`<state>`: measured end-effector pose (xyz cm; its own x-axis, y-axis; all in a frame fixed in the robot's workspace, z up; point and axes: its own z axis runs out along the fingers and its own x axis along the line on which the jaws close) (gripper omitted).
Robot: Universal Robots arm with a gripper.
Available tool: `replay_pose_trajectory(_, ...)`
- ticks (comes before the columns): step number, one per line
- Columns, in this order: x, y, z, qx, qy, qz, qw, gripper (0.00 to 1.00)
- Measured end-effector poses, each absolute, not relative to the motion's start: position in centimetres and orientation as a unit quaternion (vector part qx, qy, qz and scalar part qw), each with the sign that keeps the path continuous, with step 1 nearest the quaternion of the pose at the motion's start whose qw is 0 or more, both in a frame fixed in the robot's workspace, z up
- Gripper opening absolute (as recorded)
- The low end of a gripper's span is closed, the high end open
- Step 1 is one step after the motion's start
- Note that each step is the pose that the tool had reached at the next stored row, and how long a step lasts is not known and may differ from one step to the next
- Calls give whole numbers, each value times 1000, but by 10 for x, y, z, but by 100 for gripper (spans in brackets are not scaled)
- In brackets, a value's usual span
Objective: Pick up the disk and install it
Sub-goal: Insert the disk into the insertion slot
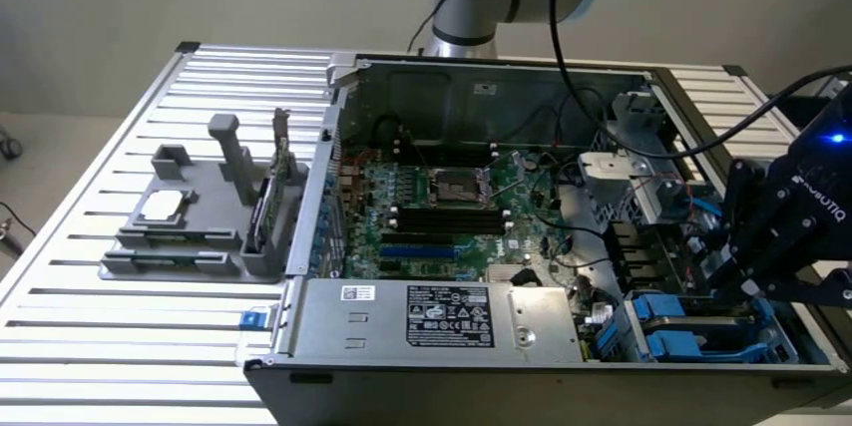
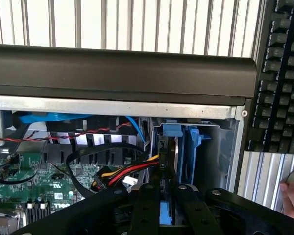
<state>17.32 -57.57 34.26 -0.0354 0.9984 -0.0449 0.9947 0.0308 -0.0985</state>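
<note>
The disk [image 2: 182, 149] is seen edge-on and upright, a thin silver body framed by its blue plastic carrier. It is held between the fingers of the gripper [image 2: 166, 192], in a corner bay of the computer case [image 2: 117, 105].

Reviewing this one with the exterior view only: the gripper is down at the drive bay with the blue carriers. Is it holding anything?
Observer: Yes. In the wrist view the gripper is shut on the disk, seen edge-on in its blue carrier.
Operator: Anything crowding it?
Observer: Red, yellow and black cables run right beside the disk.
Operator: And outside the machine?
Observer: A black keyboard lies just past the case wall.
</note>
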Motion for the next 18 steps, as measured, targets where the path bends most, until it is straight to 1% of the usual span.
replay_pose_trajectory(18, 175, -573, 341, -694, -717, 55, 15, 17)
